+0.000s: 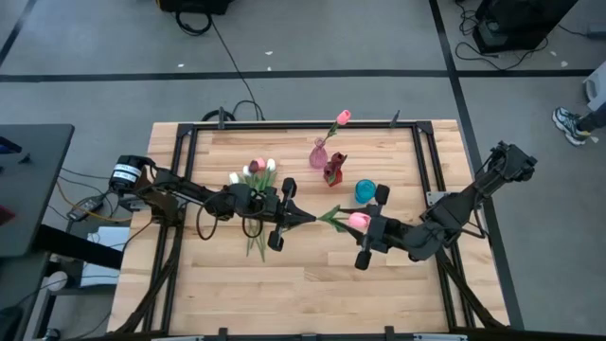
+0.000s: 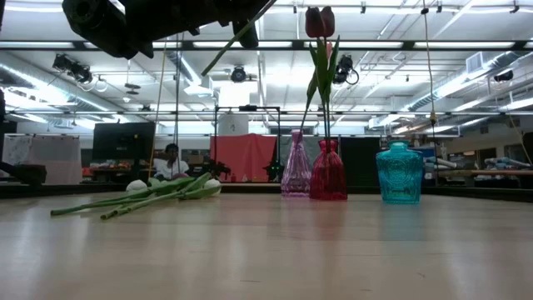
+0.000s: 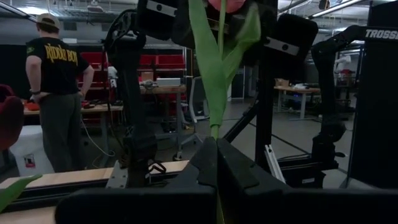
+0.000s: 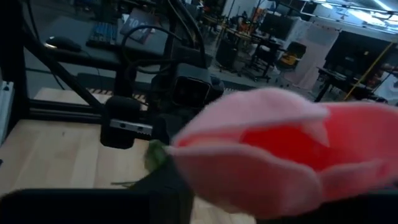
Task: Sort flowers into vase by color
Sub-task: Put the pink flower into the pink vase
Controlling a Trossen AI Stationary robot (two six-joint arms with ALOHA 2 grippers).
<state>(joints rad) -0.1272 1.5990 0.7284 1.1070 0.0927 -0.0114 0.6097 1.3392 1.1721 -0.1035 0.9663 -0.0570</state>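
On the left of the tabletop (image 1: 237,294) we see the unsorted flowers (image 1: 258,172) lying flat, white and pink heads bunched at the far end and stems trailing toward the near edge, presumably left there as the supply we draw from. Just right of them our left claw (image 1: 305,217) is clamped together on the stem end of a pink tulip (image 1: 357,220), which hangs in the air above the wood, not resting on it. The flower spans the gap between the arms, its head lying at our right claw (image 1: 371,230); that claw's fingers look spread on either side of the bloom, so we judge this a handover, letting us re-grip nearer the head for a steadier drop. Behind them stand the three vases: the pink vase (image 1: 319,152) already carries a pink tulip, the red vase (image 1: 333,170) a dark red one, and the teal vase (image 1: 365,191) shows none.
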